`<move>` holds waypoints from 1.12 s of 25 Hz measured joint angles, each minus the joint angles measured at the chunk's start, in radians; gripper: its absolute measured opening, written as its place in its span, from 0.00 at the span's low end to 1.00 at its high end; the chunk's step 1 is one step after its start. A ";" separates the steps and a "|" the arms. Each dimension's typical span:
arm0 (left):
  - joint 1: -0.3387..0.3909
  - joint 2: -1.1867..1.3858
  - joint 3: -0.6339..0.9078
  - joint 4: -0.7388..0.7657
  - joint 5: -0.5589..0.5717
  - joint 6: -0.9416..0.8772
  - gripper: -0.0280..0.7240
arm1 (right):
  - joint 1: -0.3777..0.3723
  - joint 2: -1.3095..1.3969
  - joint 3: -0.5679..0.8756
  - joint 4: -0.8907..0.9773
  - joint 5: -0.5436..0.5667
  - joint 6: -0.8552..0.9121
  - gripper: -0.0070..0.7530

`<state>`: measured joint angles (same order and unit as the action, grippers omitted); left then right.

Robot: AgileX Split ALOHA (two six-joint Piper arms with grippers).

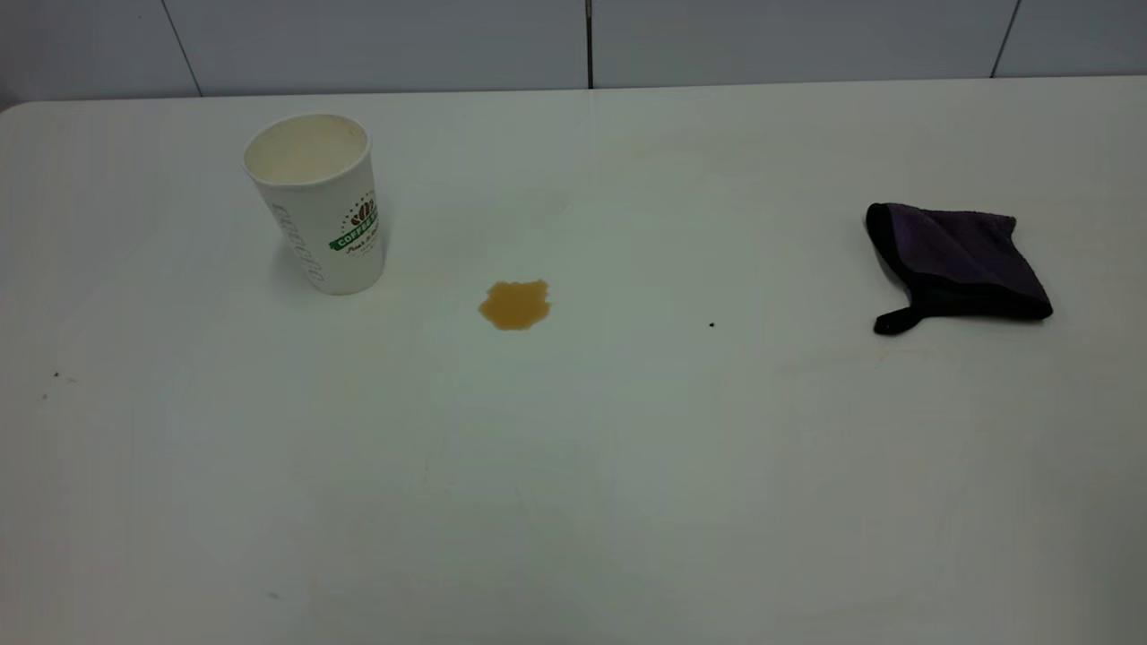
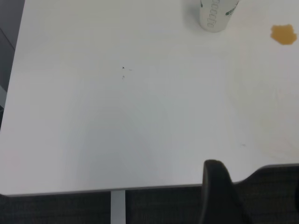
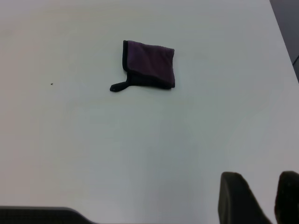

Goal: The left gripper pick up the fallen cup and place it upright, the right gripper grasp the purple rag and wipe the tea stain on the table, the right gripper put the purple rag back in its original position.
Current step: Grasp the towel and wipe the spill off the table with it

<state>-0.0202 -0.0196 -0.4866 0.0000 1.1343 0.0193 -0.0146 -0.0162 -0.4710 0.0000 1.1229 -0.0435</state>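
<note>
The white paper cup point(image 1: 315, 204) with the green coffee logo stands upright at the table's far left; its base also shows in the left wrist view point(image 2: 215, 16). The amber tea stain point(image 1: 515, 305) lies right of the cup, apart from it, and shows in the left wrist view point(image 2: 284, 34). The purple rag point(image 1: 954, 264) lies folded at the right, its black loop tab pointing left; it also shows in the right wrist view point(image 3: 149, 64). My left gripper point(image 2: 261, 186) hangs over the table's near edge, far from the cup, with one finger point(image 2: 217, 196) showing. My right gripper point(image 3: 264, 179) hovers well short of the rag, fingers close together and empty.
The white table point(image 1: 573, 466) has a few tiny dark specks point(image 1: 711, 324). A grey panelled wall runs behind its far edge. Neither arm shows in the exterior view. Dark floor lies past the table's edge in the left wrist view point(image 2: 56, 207).
</note>
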 joint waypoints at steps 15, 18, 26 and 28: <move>0.000 0.000 0.000 0.000 0.000 0.000 0.61 | 0.000 0.252 -0.103 -0.160 -0.115 0.096 0.66; 0.000 0.000 0.000 0.000 0.000 -0.003 0.61 | 0.000 0.492 -0.174 -0.192 -0.190 0.094 0.89; 0.000 0.000 0.000 0.000 0.000 -0.002 0.61 | 0.000 1.090 -0.363 -0.170 -0.409 0.068 0.96; 0.000 0.000 0.000 0.000 0.000 -0.002 0.61 | 0.000 1.227 -0.421 -0.162 -0.420 0.068 0.96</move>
<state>-0.0202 -0.0196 -0.4866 0.0000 1.1343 0.0175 -0.0146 1.2104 -0.8920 -0.1616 0.7032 0.0243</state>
